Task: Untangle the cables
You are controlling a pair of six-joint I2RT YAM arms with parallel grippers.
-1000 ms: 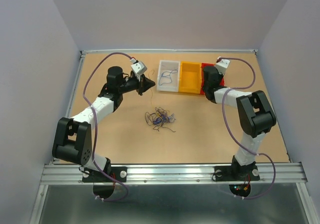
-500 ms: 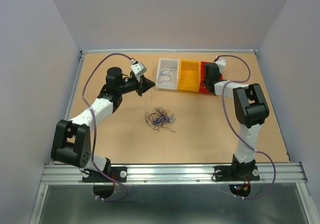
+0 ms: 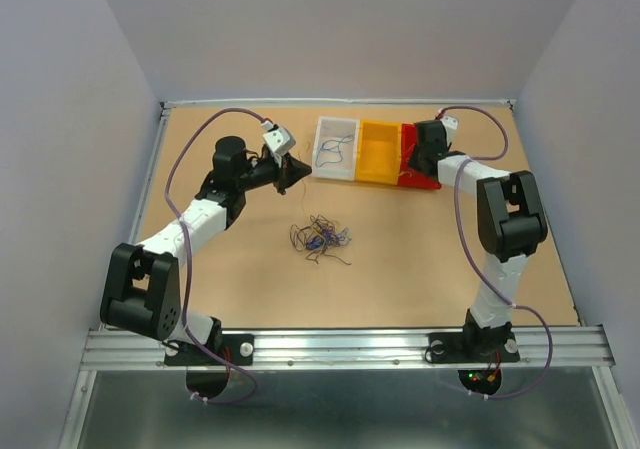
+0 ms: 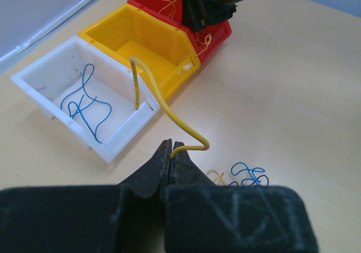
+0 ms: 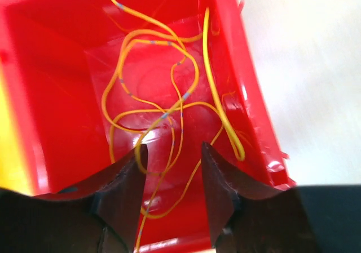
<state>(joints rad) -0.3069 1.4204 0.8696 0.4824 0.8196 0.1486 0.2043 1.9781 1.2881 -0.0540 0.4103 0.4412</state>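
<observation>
Right gripper (image 5: 173, 149) has edged farther over the red bin (image 5: 56, 50), parted, empty — left gripper (image 4: 171, 150) pinches a yellow cable (image 4: 161, 99)

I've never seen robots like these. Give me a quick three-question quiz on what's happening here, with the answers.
1. True or false: the left gripper is open and empty.
2. What colour is the wire lying in the white bin? A blue, B yellow, C black.
3. Fill in: the right gripper hangs open above the ___ bin.
Key: 1 false, it is shut on a yellow wire. 2 A, a blue wire. 3 red, the red bin.
</observation>
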